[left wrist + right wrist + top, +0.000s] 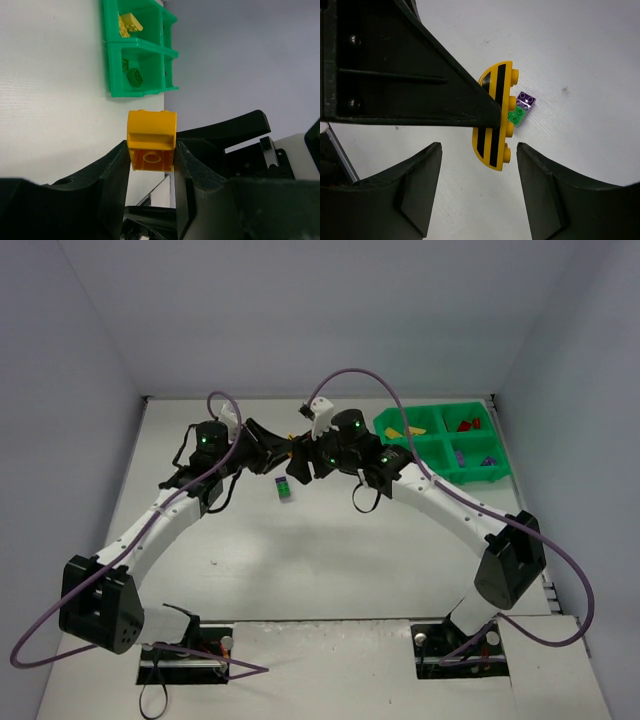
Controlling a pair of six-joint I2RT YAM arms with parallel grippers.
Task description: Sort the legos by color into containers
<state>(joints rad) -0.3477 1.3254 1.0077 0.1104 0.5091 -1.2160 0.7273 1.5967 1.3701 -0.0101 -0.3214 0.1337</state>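
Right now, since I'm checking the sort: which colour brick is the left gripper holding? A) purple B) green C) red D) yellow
D: the left wrist view shows the left gripper shut on a yellow brick, clamped from both sides.

The left gripper (151, 150) is holding a yellow brick (501, 120) between the spread fingers of the right gripper (479, 150), leaving only narrow gaps on both sides. Just beneath, a purple brick (526, 100) and a green brick (518, 116) are lying together on the table (330, 570), blocking a straight drop. The right arm (450, 505) is stretching across the near side of the tray (142, 91). Bare tabletop is lying open nearer the bases.
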